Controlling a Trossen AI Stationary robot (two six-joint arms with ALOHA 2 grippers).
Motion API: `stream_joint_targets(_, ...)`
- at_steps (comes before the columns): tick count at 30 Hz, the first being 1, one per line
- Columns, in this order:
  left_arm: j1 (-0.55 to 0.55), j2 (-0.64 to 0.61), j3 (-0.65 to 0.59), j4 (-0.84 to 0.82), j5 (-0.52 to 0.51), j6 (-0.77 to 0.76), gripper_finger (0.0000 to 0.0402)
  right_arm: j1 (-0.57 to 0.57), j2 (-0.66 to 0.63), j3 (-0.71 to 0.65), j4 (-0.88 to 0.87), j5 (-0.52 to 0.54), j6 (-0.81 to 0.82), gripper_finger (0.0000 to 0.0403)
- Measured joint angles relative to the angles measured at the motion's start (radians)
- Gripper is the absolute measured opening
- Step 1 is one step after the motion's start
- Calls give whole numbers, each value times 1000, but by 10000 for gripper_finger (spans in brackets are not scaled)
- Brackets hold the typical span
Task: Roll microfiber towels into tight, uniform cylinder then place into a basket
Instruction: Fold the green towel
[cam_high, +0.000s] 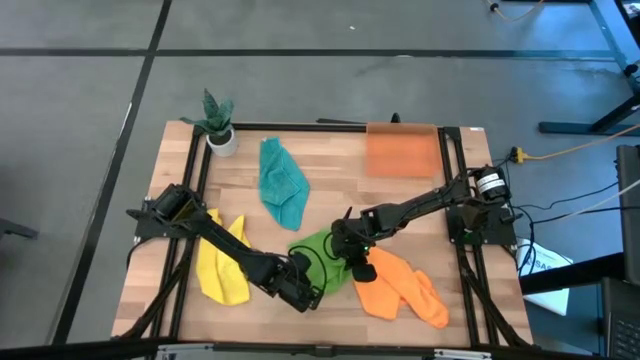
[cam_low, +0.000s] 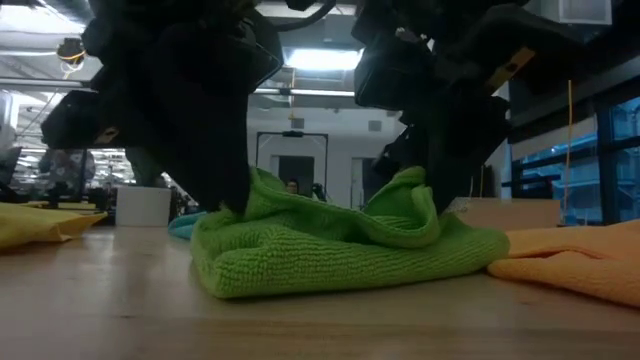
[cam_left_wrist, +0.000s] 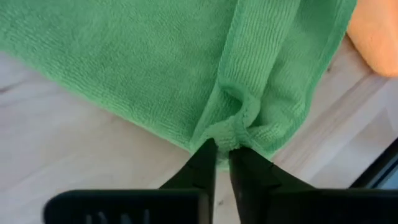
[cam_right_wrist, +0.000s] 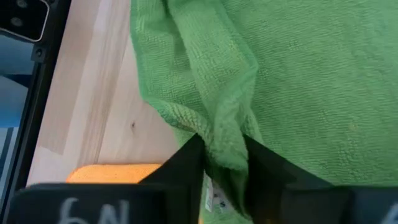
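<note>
A: Wooden table (cam_high: 330, 190), near edge first. Green towel (cam_high: 322, 262) bunched at front centre, long axis roughly left-right between both grippers.

B: Left gripper (cam_left_wrist: 222, 163)?

A: Fingers nearly together, pinching a fold at towel's left end. Right gripper (cam_right_wrist: 222, 158) clamped on a fold at the opposite end.

B: Neighbours?

A: Orange towel (cam_high: 400, 285) touching on right, yellow towel (cam_high: 222, 262) just left. Teal towel (cam_high: 282, 182) farther back. Basket (cam_high: 402, 152) at far right corner, nearer right arm; open wood between.

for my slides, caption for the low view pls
Both grippers pinch the bunched green towel on the table, orange towel beside it.
</note>
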Motion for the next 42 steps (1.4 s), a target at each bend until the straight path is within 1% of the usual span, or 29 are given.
stream_joint_targets(4,7,0,0,-32,0,1,70,-19,0,0,0,18,10,139)
stream_joint_targets(8,13,0,0,-44,27,3,82,-41,0,0,-1,108,122,154)
stream_joint_targets(16,7,-8,-1,-60,34,6,78,-69,0,37,-32,73,132,141)
stream_joint_targets(18,6,-28,-1,-81,29,6,78,-69,0,56,-51,74,124,138)
stream_joint_targets(24,-4,-119,-1,-227,-4,5,78,-69,0,98,-62,95,102,125)
stream_joint_targets(27,-8,-153,-1,-235,-25,12,78,-69,0,102,-65,115,101,120)
stream_joint_targets(30,-23,-171,-1,-197,-76,87,78,-69,-2,103,-76,111,82,117)
stream_joint_targets(34,-51,-172,-1,-95,-111,251,78,-67,-30,103,-138,77,-1,116)
stream_joint_targets(39,-91,-143,-1,36,-116,491,78,-27,-75,101,-241,18,-195,116)
stream_joint_targets(42,-108,-113,0,100,-120,581,78,25,-72,72,-260,6,-338,116)
